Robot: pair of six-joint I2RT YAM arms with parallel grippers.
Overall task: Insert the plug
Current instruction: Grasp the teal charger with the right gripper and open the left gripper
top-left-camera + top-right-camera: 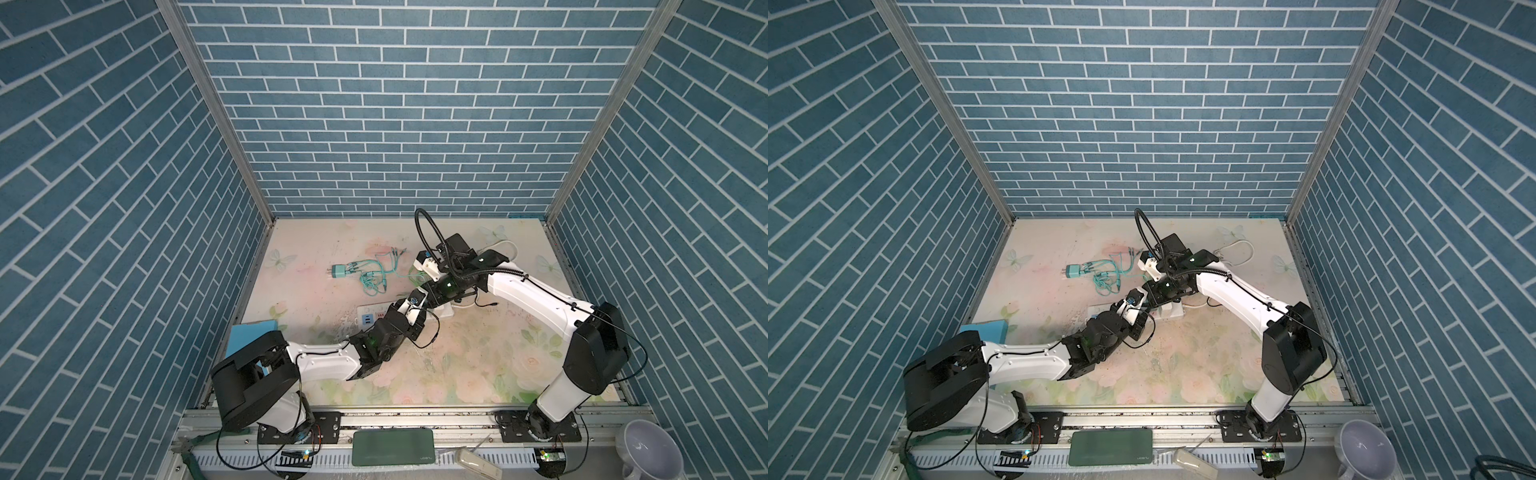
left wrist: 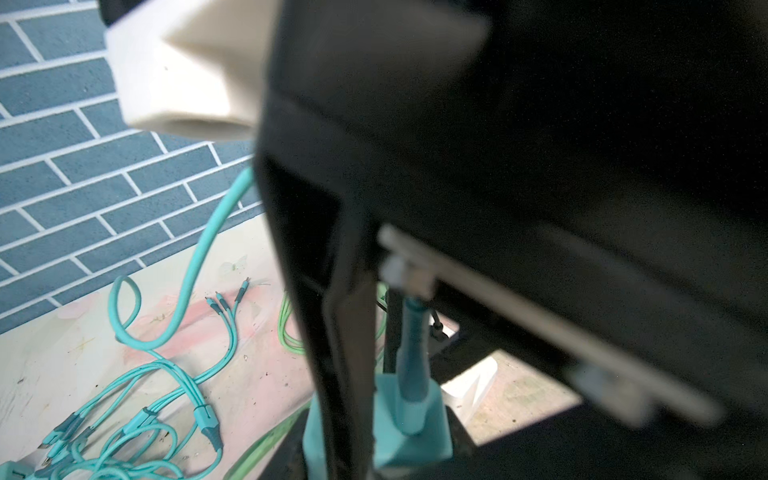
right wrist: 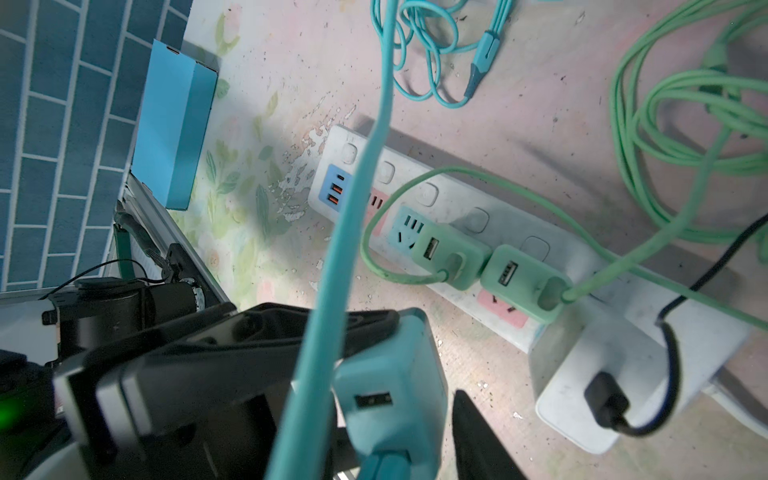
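Note:
The plug (image 2: 411, 419) is a teal block adapter with a thick teal cable (image 2: 216, 232) running from it. My left gripper (image 2: 411, 457) is shut on it, well above the table beside the white power strip (image 3: 457, 199). My right gripper (image 3: 407, 436) comes in from the opposite side and straddles the plug (image 3: 395, 382). Its black finger (image 3: 478, 436) stands a small gap off the plug's side, so it is open. In both top views the two grippers (image 1: 409, 301) (image 1: 426, 289) meet over the strip (image 1: 1096, 309) and hide the plug. The strip has free pink (image 3: 503, 311) and blue (image 3: 407, 232) sockets.
Two green adapters (image 3: 453, 257) (image 3: 523, 278) and a white one with a black lead (image 3: 623, 374) sit in the strip. A green cable coil (image 3: 685, 104) lies behind it. A second teal adapter (image 1: 340, 272) with tangled leads lies farther back. A blue box (image 1: 251, 336) stands at the left edge.

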